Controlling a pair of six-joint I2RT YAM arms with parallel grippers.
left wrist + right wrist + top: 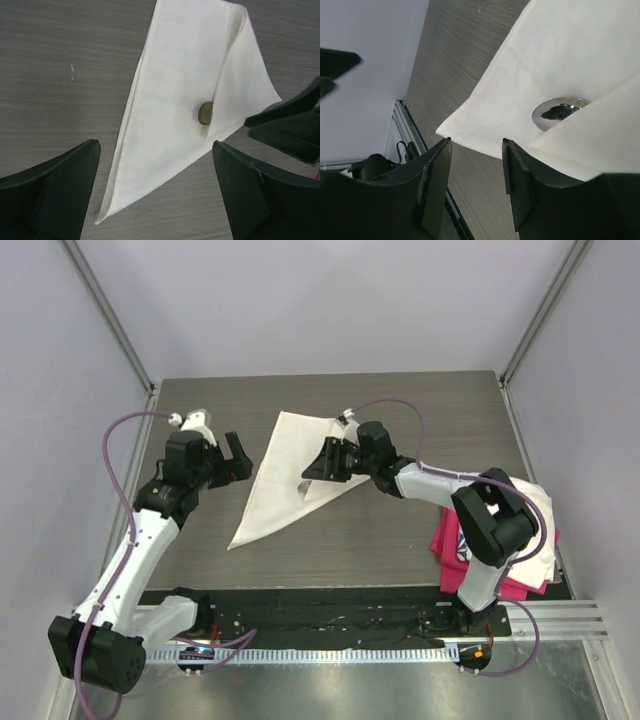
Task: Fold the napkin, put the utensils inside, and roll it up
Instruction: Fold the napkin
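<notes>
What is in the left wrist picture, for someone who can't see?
A cream napkin folded into a long triangle lies on a dark table, the bowl of a spoon peeking from under its flap. The open left gripper frames it.

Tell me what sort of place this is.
Likely a robotics test cell: a wood-grain table boxed in by white panels, with a left arm and right arm mounted at its near edge.

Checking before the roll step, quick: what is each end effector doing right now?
Left end effector: open, holding nothing.
Right end effector: open, holding nothing, above the napkin.
</notes>
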